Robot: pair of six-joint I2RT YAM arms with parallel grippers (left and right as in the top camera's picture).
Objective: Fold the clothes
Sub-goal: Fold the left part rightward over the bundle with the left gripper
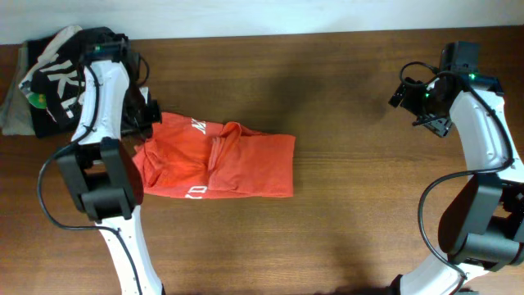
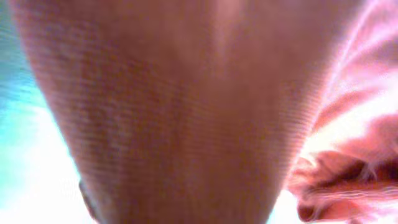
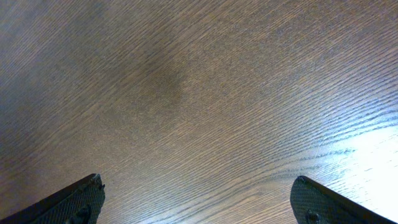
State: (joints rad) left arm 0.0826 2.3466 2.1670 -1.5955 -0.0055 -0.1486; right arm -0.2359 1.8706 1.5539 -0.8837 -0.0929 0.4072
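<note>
Gripped the red-orange T-shirt [image 1: 237, 164] by its left edge with the left end effector [image 1: 149, 123], clamped tight. Held the right end effector [image 3: 198, 182] wide, well right of the T-shirt, empty.

Left gripper [image 1: 150, 115] clamped tight — right gripper [image 3: 198, 183] spread wide.

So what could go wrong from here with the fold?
The left claw is shut on just one end of the red-orange T-shirt while the right claw sits open far away; pulling may bunch the already rumpled shirt. The grip is close to the black lettered garment, which could get dragged along.
</note>
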